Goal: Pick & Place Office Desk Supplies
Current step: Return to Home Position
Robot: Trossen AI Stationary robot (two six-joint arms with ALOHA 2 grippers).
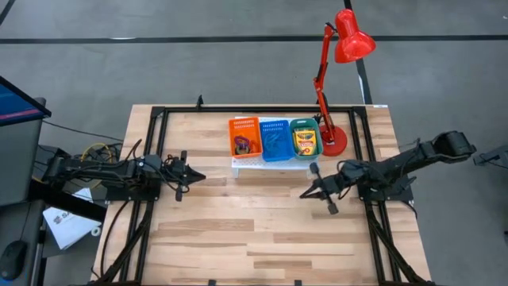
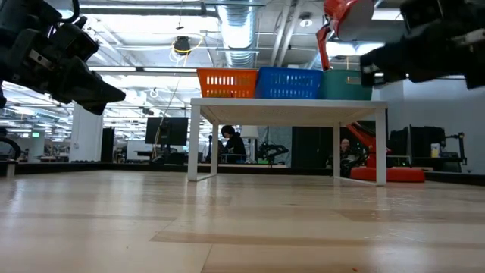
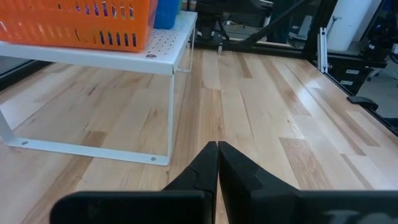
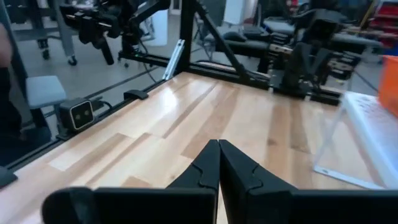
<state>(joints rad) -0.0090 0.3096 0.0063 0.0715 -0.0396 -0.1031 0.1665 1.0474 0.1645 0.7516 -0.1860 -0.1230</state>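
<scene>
- Wooden table: a white perforated stand sits near the back edge, a little right of centre.
- Three bins stand side by side and touching on the stand's top: orange bin at the left end, blue bin in the middle, green bin at the right end.
- Green bin: a yellow-green crayon box lies flat inside, printed face up.
- Orange bin: a small clutter of thin loops lies on its floor. I cannot separate their colours.
- Blue bin: something thin lies inside, too small to tell what.
- Red desk lamp: its base is on the table just beside the stand's right end, towards the back right corner. The head hangs out past the back edge.
- Left gripper: over the left half of the table, nearer the left edge than the stand, and pointing towards the centre. In the low view it is raised clear of the surface. The left wrist view shows the fingers pressed together with nothing between them.
- Right gripper: over the right half, in front of the stand's right end, raised off the surface and angled towards the centre. Its fingertips are together too, and empty.
- Neither gripper touches the stand or a bin.
</scene>
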